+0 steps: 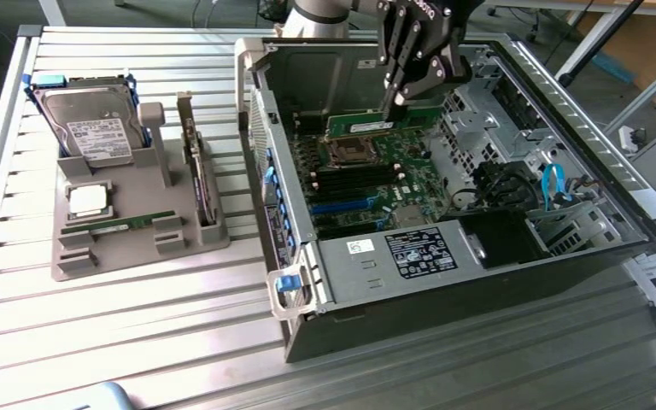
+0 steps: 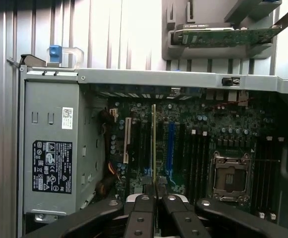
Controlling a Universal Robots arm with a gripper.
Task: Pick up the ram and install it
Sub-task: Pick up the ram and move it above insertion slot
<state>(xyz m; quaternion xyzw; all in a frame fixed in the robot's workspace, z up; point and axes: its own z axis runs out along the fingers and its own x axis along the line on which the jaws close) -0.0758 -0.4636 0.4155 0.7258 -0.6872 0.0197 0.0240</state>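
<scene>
The ram is a thin green stick held high over the open computer case, well above the motherboard. My gripper reaches down from above and is shut on the stick's upper edge. In the wrist view the ram shows edge-on as a thin line running out from my gripper, over the row of black slots beside a blue slot. The stick does not touch a slot.
On the exterior view's left, a grey holder tray carries a hard drive, a square silver processor, an upright dark card and another green stick. The case walls, power supply and drive cage crowd around the board.
</scene>
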